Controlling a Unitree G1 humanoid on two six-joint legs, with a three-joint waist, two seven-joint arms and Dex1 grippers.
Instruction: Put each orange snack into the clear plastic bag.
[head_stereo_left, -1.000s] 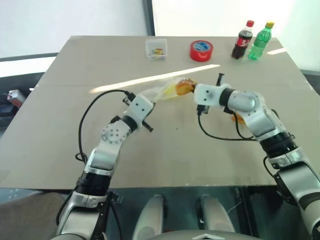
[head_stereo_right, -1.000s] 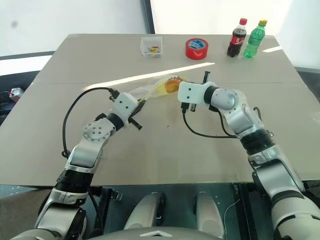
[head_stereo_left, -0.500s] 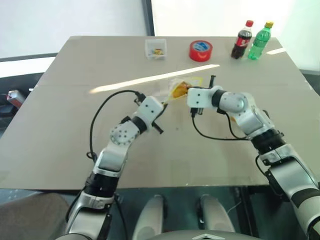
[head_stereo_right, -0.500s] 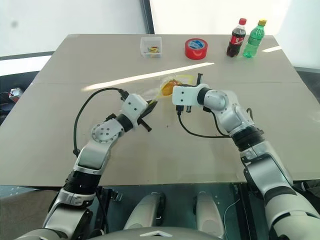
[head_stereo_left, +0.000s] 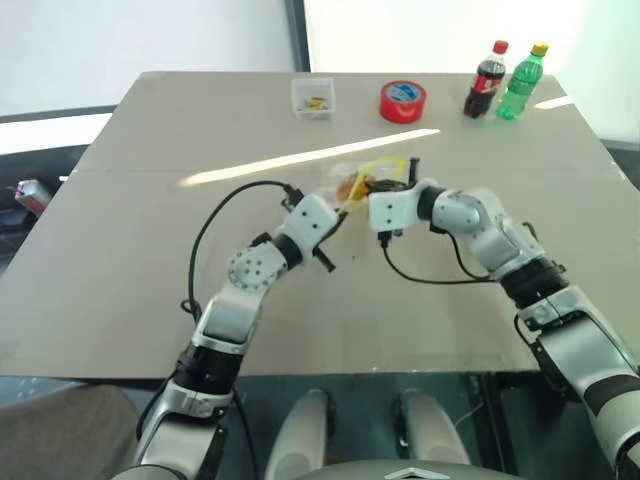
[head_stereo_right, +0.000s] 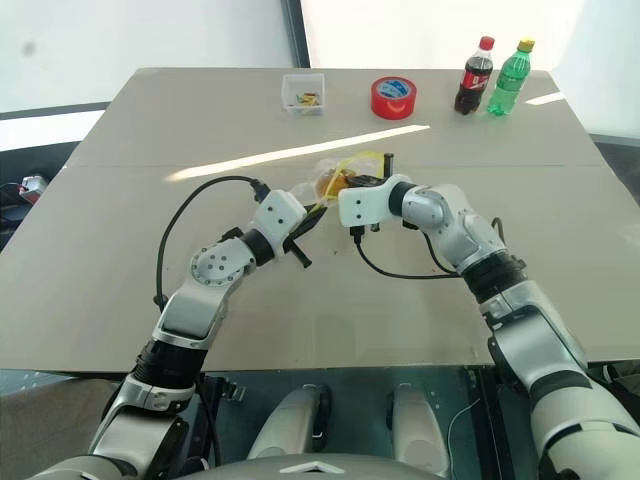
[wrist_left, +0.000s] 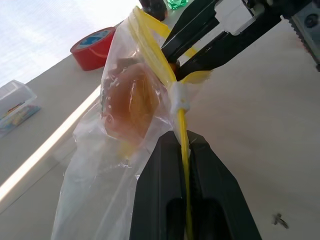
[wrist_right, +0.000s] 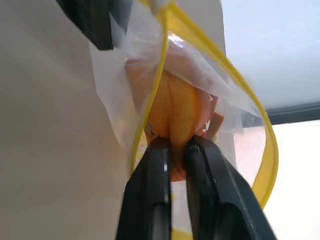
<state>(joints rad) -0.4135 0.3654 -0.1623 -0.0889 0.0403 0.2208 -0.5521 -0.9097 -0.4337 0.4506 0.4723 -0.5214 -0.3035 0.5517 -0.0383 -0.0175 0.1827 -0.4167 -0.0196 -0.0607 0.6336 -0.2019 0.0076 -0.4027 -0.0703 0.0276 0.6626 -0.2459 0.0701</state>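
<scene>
Two robot arms meet above the middle of a tan table (head_stereo_left: 150, 250), slightly toward its far edge. The left gripper (wrist_left: 182, 145) is clenched on the yellow strip of the clear plastic bag (wrist_left: 100, 165), holding the bag up off the table with its mouth facing the other arm. The right gripper (wrist_right: 172, 147) reaches into that mouth, its two black fingers (wrist_right: 150, 190) parted only a little, with an orange snack (wrist_right: 175, 110) wedged between their tips. That snack sits inside the bag, just past the yellow rim.

Along the table's far edge stand a small clear box (head_stereo_left: 312, 97), a red tape roll (head_stereo_left: 402, 101), a dark cola bottle (head_stereo_left: 484, 80) and a green bottle (head_stereo_left: 522, 82) close beside it.
</scene>
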